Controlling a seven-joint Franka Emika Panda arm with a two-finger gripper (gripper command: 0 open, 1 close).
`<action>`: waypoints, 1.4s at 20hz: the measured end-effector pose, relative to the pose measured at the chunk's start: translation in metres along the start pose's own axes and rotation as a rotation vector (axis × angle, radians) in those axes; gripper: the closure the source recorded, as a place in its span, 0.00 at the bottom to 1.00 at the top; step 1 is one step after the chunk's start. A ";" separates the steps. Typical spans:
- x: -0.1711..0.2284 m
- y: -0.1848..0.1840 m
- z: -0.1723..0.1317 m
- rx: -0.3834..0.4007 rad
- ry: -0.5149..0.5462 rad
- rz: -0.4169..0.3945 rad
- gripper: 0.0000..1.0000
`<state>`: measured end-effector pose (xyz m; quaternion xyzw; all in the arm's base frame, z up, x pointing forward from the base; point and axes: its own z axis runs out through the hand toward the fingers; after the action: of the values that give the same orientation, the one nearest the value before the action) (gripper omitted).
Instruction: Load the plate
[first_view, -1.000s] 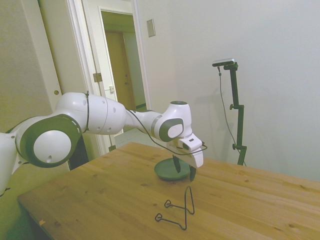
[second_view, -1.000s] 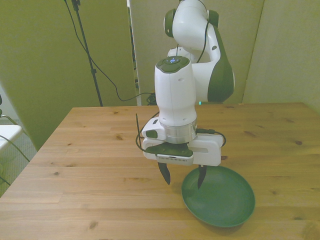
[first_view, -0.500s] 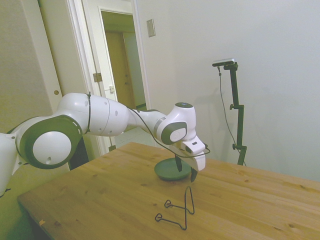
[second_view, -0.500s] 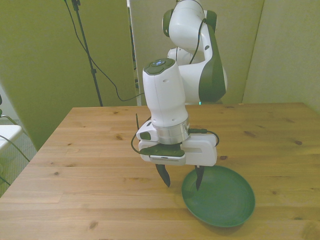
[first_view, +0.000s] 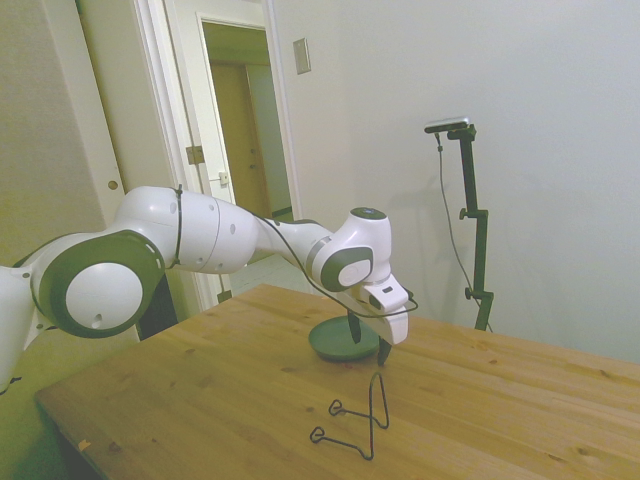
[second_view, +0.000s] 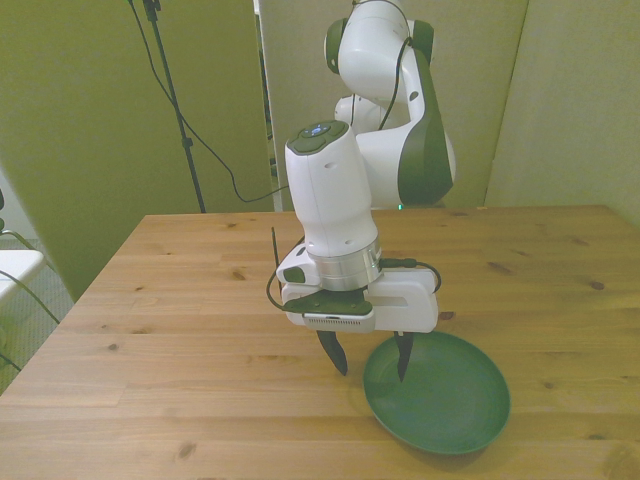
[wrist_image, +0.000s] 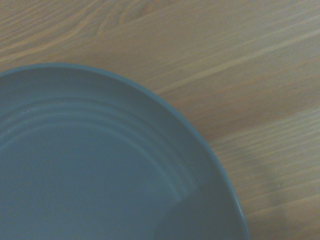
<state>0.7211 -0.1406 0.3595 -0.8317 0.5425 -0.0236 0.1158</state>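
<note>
My gripper (second_view: 371, 359) hangs low over the table (second_view: 170, 330) with its two dark fingers (second_view: 336, 355) spread wide apart and the plate's rim between them. In the front view one finger points down at bare wood just beside the plate (second_view: 445, 400), and the other comes down inside the plate's rim on the front view's left side. I cannot tell whether either tip touches anything.

The plate lies flat on the table, toward the front view's right and well back from the table's near edge. It is round, shallow and dull grey-green, and nothing lies in it. In the side view the plate (first_view: 335, 343) sits partly behind my fingers (first_view: 385, 351).

Close up from my wrist, the plate (wrist_image: 90, 175) shows faint rings stepping down inside its raised rim, with the wood grain of the table (wrist_image: 240, 60) beside it.

A thin black wire stand (first_view: 358, 424) rests on the table in the side view, nearer that camera than the plate and apart from it. Its tall loop stands upright and its two small feet curl out on the wood
</note>
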 end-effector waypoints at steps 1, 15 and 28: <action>0.000 0.000 0.000 0.000 -0.002 0.001 1.00; -0.002 0.000 0.006 0.000 -0.013 0.005 1.00; -0.002 -0.004 0.001 0.009 -0.010 0.004 1.00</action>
<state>0.7241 -0.1369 0.3597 -0.8301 0.5436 -0.0216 0.1223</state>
